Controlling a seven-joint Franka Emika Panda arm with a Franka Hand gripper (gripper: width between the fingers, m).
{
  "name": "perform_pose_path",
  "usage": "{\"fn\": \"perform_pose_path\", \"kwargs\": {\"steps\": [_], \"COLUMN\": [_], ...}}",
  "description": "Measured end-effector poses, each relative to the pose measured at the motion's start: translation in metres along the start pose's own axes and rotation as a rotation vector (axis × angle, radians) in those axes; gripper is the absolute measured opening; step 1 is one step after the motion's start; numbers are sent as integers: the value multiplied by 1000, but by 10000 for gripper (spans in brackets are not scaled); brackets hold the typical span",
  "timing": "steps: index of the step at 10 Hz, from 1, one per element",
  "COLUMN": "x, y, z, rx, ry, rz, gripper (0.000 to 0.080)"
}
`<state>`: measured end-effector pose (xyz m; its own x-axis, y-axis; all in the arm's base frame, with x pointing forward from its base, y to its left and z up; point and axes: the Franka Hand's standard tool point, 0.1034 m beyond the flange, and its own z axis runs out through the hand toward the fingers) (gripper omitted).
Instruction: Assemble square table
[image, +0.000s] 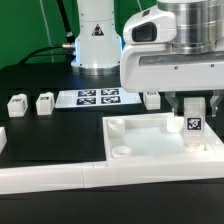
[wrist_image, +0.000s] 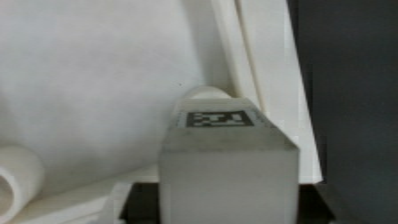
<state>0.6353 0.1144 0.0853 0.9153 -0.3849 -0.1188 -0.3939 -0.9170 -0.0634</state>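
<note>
The gripper (image: 194, 110) is clamped on a tagged leg (image: 193, 135), upright over the square table slab (image: 140, 150) at the exterior view's right, probably for socketing.

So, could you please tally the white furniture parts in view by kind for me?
Square tabletop slab: 1
Legs: 4, one of them between the fingers
Total: 5
</note>
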Motion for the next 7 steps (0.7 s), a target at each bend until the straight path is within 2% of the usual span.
{"fn": "perform_pose_path", "kwargs": {"steps": [2, 3, 5, 7], "x": [-1, 0, 0, 0], "y": [-2, -1, 4, 4], "z": [1, 3, 3, 3], "rx": [-5, 18, 86, 92], "ry": [0, -3, -10, -3], "rz": [311, 505, 809, 865], "gripper": [291, 291, 291, 292]}}
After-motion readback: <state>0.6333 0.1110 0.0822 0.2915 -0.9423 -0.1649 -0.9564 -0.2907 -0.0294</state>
